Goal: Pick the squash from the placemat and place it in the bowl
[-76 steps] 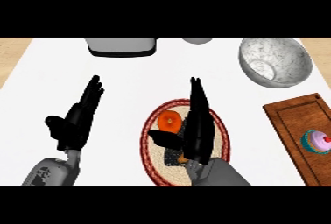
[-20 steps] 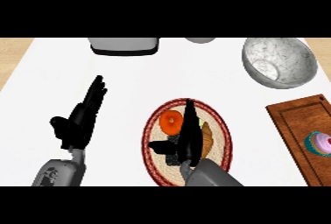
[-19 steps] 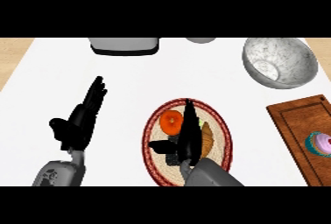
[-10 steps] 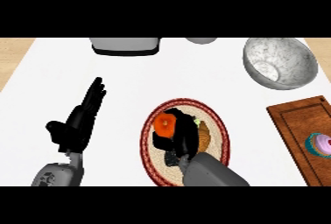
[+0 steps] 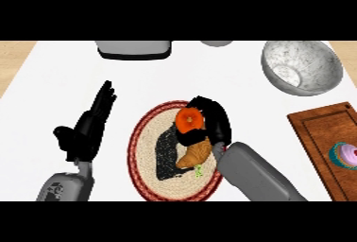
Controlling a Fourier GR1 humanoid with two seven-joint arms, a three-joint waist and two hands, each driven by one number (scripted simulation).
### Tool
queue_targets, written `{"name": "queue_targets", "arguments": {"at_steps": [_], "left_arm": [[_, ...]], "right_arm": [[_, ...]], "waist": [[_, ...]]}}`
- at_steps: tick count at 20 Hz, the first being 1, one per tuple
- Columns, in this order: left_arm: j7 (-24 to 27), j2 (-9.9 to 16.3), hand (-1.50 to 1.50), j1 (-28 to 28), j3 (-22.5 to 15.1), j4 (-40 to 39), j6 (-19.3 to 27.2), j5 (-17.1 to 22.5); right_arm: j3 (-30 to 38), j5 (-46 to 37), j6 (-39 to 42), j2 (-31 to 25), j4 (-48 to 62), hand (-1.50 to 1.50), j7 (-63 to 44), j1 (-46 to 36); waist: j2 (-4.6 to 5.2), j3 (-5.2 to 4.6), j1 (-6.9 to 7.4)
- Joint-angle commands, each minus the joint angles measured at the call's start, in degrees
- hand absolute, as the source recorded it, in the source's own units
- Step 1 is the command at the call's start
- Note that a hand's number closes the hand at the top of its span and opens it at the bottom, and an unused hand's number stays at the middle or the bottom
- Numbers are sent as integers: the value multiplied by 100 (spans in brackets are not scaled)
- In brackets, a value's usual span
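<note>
My right hand (image 5: 211, 120) curls round the squash (image 5: 191, 137), which lies on the placemat (image 5: 150, 142). I want my fingers wrapped well under it before lifting, then a straight rise toward the bowl (image 5: 303, 66). My left hand (image 5: 87, 127) rests open beside the mat.

table (image 5: 230, 80): white top, tan strips showing at both upper corners | grey appliance (image 5: 134, 49): at the far edge, left of centre, cut off by the frame | small grey dish (image 5: 216, 43): far edge, just right of it | wooden board (image 5: 322, 142): right edge | pink and teal cupcake (image 5: 346, 155): on the board
</note>
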State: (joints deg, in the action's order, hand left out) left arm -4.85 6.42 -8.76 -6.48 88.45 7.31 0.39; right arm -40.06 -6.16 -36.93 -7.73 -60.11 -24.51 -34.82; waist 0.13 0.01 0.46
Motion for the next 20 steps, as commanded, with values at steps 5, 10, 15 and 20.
{"name": "queue_targets", "arguments": {"at_steps": [5,10,15,20], "left_arm": [[22,75,0,249,81,172,-157,66],[-38,185,0,-154,340,-111,-179,95],[104,68,0,162,270,-18,-159,88],[39,-56,0,187,138,16,-121,3]], "right_arm": [[1028,326,600,-308,-190,150,1558,-295],[851,-553,-26,-493,-1073,150,1072,-547],[608,-1735,-226,-804,-1996,150,-469,-834],[1102,-2286,703,-1344,-2530,150,-1932,-1504]], "waist": [[-8,2,13],[-40,-7,-106],[-75,-12,-143],[-73,-10,-131]]}}
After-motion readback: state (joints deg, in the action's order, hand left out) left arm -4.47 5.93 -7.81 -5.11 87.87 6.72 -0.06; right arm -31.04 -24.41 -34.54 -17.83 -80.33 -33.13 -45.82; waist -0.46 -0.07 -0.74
